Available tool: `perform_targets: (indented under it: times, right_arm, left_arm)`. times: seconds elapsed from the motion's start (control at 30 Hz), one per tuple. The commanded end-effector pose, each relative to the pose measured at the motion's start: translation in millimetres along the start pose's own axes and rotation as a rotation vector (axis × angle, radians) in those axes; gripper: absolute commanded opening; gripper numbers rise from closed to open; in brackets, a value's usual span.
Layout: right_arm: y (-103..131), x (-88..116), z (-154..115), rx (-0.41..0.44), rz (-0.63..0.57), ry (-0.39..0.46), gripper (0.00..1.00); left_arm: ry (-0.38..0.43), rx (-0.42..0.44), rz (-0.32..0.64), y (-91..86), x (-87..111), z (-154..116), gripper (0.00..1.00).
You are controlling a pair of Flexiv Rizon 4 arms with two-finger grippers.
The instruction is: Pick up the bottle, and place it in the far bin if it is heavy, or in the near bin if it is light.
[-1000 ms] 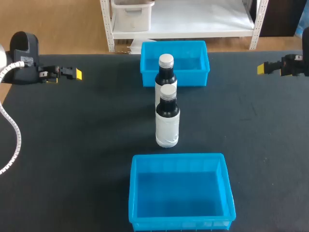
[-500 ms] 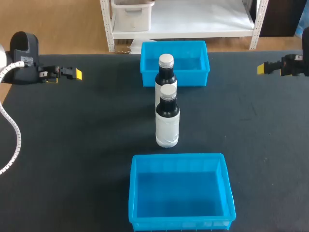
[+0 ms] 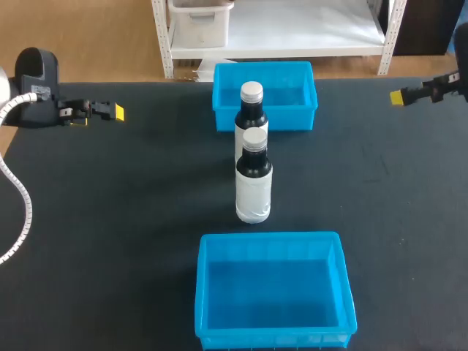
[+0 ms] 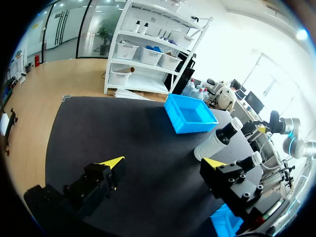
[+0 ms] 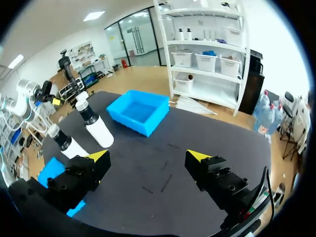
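Bottle [image 3: 253, 191] stands upright at mid-frame on the counter [image 3: 131, 219], with a second bottle [image 3: 251, 110] just behind it. Both lie between the far bin [image 3: 218, 91] above and the near bin [image 3: 202, 292] below. Left pincer [image 4: 164, 161] at the upper left and right pincer [image 5: 148, 155] at the upper right are both spread wide, well apart from the bottles.

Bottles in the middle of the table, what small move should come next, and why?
Probably swing the right arm toward the nearer bottle, jaws open. It stands ungripped between the far bin and the near bin, and those jaws are empty, well off to the side.
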State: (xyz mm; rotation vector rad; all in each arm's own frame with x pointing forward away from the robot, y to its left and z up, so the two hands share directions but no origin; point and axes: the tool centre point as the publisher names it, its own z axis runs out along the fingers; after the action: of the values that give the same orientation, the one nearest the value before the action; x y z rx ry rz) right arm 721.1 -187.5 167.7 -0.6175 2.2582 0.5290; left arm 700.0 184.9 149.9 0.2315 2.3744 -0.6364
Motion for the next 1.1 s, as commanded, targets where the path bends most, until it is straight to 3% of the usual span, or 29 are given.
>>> perform_targets:
  times: [0.03, 0.67, 0.93, 1.1]
  right_arm:
    - [-9, -3, 1, -0.479, -0.234, 0.126, 1.00]
    - [-7, -3, 3, -0.486, -0.252, 0.114, 1.00]
    - [26, 2, 13, -0.493, -0.467, 0.047, 1.00]
    - [54, 6, 24, -0.495, -0.524, 0.039, 1.00]
  left_arm:
    - [0.000, 0.000, 0.000, 0.0, 0.0, 0, 1.00]
    - [0.000, 0.000, 0.000, 0.0, 0.0, 0, 1.00]
    - [0.000, 0.000, 0.000, 0.0, 0.0, 0, 1.00]
    - [0.000, 0.000, 0.000, 0.0, 0.0, 0, 1.00]
